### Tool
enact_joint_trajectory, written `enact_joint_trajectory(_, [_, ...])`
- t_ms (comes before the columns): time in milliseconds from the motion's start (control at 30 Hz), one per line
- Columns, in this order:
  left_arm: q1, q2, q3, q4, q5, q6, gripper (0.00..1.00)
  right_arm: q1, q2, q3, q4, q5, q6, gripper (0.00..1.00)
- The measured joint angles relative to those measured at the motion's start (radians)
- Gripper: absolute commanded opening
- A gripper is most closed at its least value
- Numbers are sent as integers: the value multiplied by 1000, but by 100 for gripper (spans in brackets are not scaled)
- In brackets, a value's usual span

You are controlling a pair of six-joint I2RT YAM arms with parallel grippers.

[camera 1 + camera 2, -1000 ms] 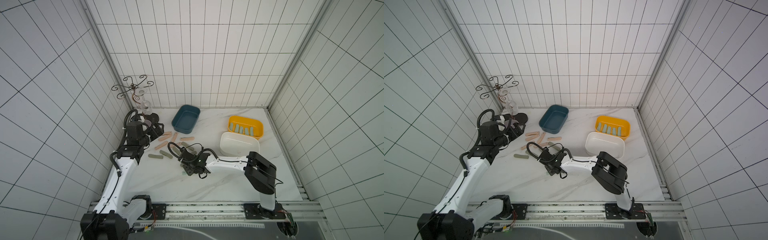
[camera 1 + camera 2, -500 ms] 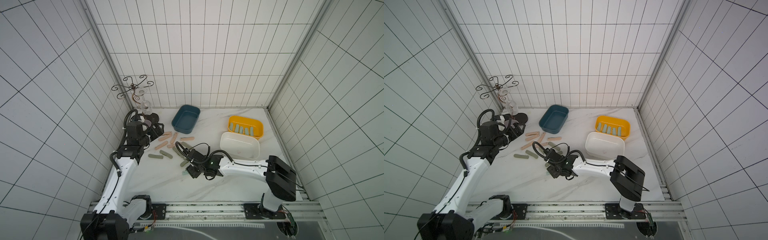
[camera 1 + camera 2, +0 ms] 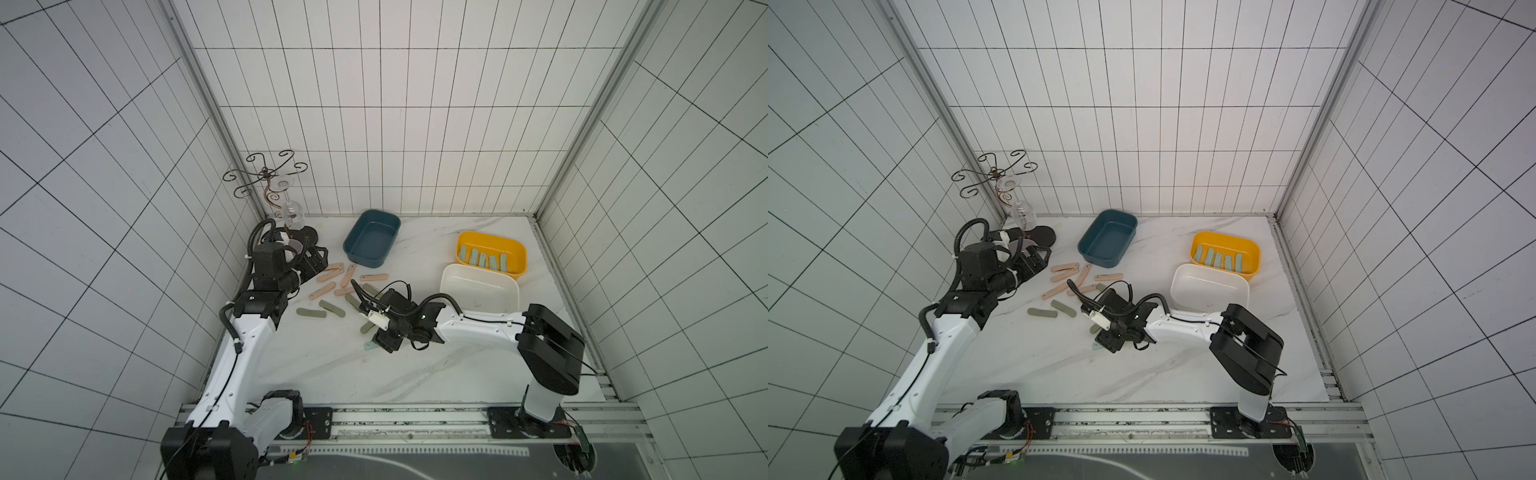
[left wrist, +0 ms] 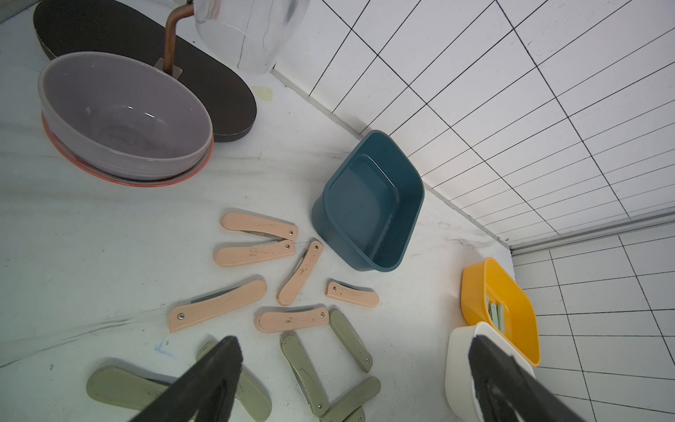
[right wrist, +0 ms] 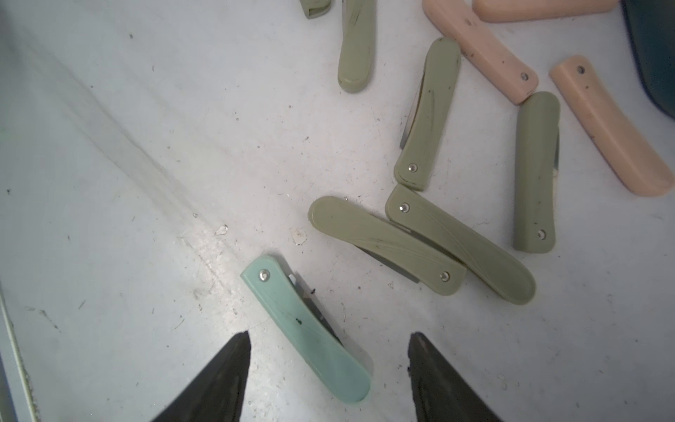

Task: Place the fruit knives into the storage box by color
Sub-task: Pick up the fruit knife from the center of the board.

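My right end effector (image 5: 328, 341) is released, jaws apart. The mint knife (image 5: 305, 329) lies on the worktop (image 5: 146, 182) between them, untouched.

The mint knife (image 5: 307, 329) looks matt plastic with a shiny metal rivet (image 5: 263, 275) — the marbled tabletop (image 5: 128, 164) is scuffed, the grey bowl (image 4: 120, 120) glossy-glazed.

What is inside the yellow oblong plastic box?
Five pale mint folding knives lie side by side in the yellow oblong plastic box, seen in both top views. Whether anything lies beneath them cannot be seen.
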Motion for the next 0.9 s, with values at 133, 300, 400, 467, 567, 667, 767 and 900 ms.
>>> enact_joint_trajectory(133, [0,0,0,0,0,0,97,-1,37,0,-3,-39,-31,70])
enact_joint_trajectory(300, [0,0,0,0,0,0,97,0,58,0,-7,-67,-48,70])
enact_joint_trajectory(400, [0,0,0,0,0,0,97,0,66,0,-6,-67,-52,70])
enact_joint_trajectory(467, [0,0,0,0,0,0,97,0,75,0,-6,-66,-57,70])
enact_joint_trajectory(567, [0,0,0,0,0,0,97,1,90,0,-9,-61,-63,69])
enact_joint_trajectory(667, [0,0,0,0,0,-1,97,5,98,0,-8,-49,-66,66])
enact_joint_trajectory(767, [0,0,0,0,0,-1,97,7,98,0,-8,-38,-65,63])
enact_joint_trajectory(900, [0,0,0,0,0,-1,97,7,98,0,-8,-31,-64,52])
